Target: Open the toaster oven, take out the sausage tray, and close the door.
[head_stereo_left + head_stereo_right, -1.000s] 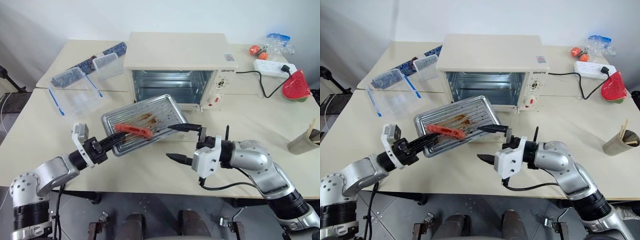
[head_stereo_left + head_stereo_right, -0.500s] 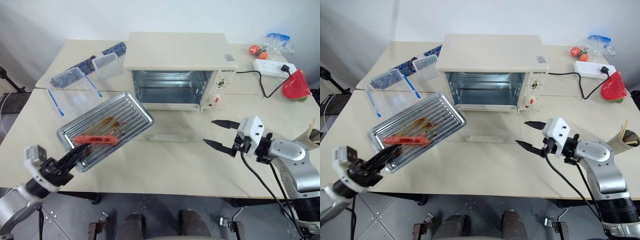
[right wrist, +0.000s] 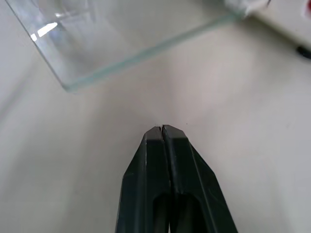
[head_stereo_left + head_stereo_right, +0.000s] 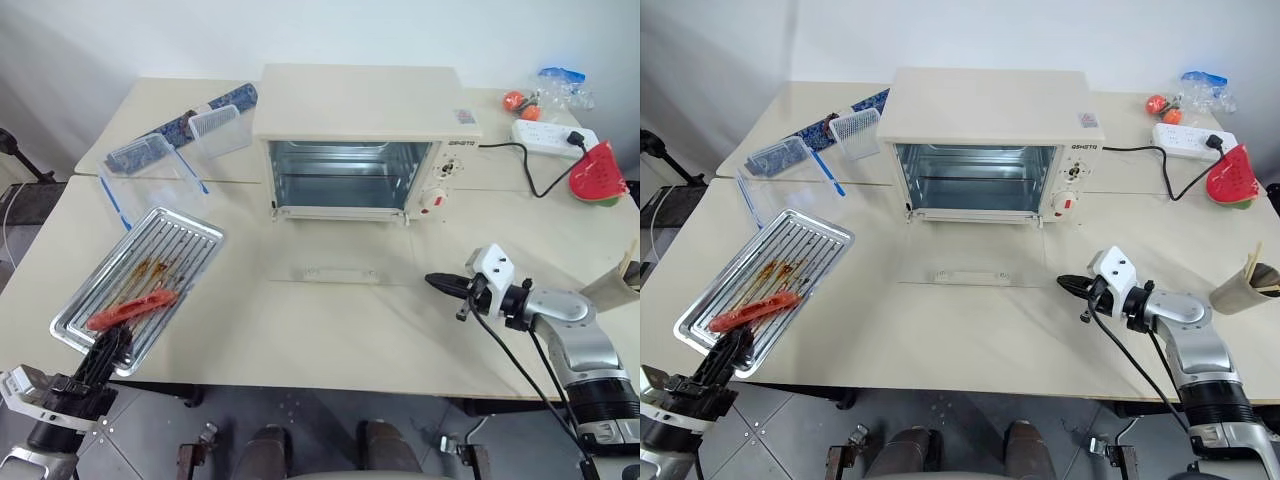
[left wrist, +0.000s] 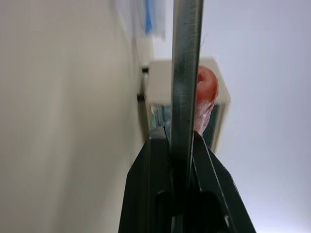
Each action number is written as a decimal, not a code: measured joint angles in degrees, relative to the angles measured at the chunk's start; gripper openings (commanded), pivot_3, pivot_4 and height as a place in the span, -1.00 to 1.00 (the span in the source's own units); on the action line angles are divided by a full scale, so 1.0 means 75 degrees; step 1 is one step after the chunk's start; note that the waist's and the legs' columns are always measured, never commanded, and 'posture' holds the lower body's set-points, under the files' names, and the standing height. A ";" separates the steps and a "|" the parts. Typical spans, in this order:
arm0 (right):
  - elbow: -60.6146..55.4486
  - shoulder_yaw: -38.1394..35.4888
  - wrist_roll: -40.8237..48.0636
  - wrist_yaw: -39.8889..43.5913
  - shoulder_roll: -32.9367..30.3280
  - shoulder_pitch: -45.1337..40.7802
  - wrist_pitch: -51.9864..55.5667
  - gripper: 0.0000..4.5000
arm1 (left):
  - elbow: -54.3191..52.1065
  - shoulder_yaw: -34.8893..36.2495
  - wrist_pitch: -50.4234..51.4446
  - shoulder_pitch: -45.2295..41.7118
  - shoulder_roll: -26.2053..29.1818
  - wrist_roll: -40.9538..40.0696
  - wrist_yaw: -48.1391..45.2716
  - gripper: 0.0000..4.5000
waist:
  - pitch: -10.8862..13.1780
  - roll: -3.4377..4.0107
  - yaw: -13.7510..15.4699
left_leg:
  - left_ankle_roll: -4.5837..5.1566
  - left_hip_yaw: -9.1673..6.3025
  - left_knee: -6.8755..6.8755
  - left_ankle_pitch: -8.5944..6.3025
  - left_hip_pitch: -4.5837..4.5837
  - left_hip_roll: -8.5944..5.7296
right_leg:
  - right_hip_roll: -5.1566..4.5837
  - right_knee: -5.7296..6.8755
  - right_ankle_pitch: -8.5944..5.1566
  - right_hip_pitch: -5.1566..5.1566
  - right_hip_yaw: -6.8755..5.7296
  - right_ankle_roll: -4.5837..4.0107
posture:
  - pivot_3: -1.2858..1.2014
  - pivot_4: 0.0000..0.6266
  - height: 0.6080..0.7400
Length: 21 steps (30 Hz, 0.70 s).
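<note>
The cream toaster oven (image 4: 360, 105) stands at the table's back middle, its cavity empty. Its glass door (image 4: 340, 262) lies folded down flat on the table, handle (image 4: 340, 272) toward me. The silver sausage tray (image 4: 150, 270), grease-stained and carrying one red sausage (image 4: 130, 308), hangs over the near left part of the table. My left gripper (image 4: 103, 350) is shut on the tray's near rim, seen edge-on (image 5: 185, 73) between the fingers in the left wrist view. Right of the door, my right gripper (image 4: 440, 283) is shut and empty just above the tabletop (image 3: 162, 128).
A clear plastic container with blue clips (image 4: 150, 175) and its lid (image 4: 215, 130) sit back left, close to the tray's far end. A power strip (image 4: 550, 135), black cord (image 4: 525, 165), watermelon slice (image 4: 595, 172) and a cup (image 4: 622, 280) occupy the right side.
The left gripper carried the tray from in front of the oven to the near left of the table. The right gripper swung rightward past the door and went from open to shut.
</note>
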 measured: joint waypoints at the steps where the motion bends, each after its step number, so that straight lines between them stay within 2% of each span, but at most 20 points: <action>1: 0.0002 -0.0001 -0.0002 0.0028 0.0066 0.0000 -0.0034 -0.99 | -0.0122 0.0009 -0.0154 -0.0059 -0.0148 0.0000 0.0192 -1.00 | -0.0001 -0.0002 0.0000 | -0.0002 0.0001 0.0001 -0.0001 0.0000 0.0007 | 0.0008 -0.0001 0.0001 0.0000 0.0000 0.0001 | 0.03 -0.52 1.00; 11: -0.0505 -0.0214 0.0449 0.0192 0.0779 0.0059 -0.0781 -0.99 | -0.0440 -0.0139 -0.0590 -0.0478 -0.0437 -0.0002 0.0925 -1.00 | -0.0002 -0.0004 -0.0011 | -0.0010 0.0033 0.0003 -0.0007 0.0001 0.0024 | 0.0027 0.0008 0.0002 -0.0015 0.0019 0.0004 | 0.03 -0.52 1.00; 21: -0.1570 -0.0881 0.1134 -0.0492 0.0986 -0.0417 -0.0568 -0.99 | -0.0078 -0.0240 -0.0099 -0.0484 0.0122 -0.0001 0.0859 -1.00 | -0.0001 -0.0003 -0.0021 | -0.0011 0.0038 0.0003 -0.0009 0.0000 0.0028 | 0.0028 0.0011 0.0003 -0.0023 0.0026 0.0003 | 0.03 -0.52 1.00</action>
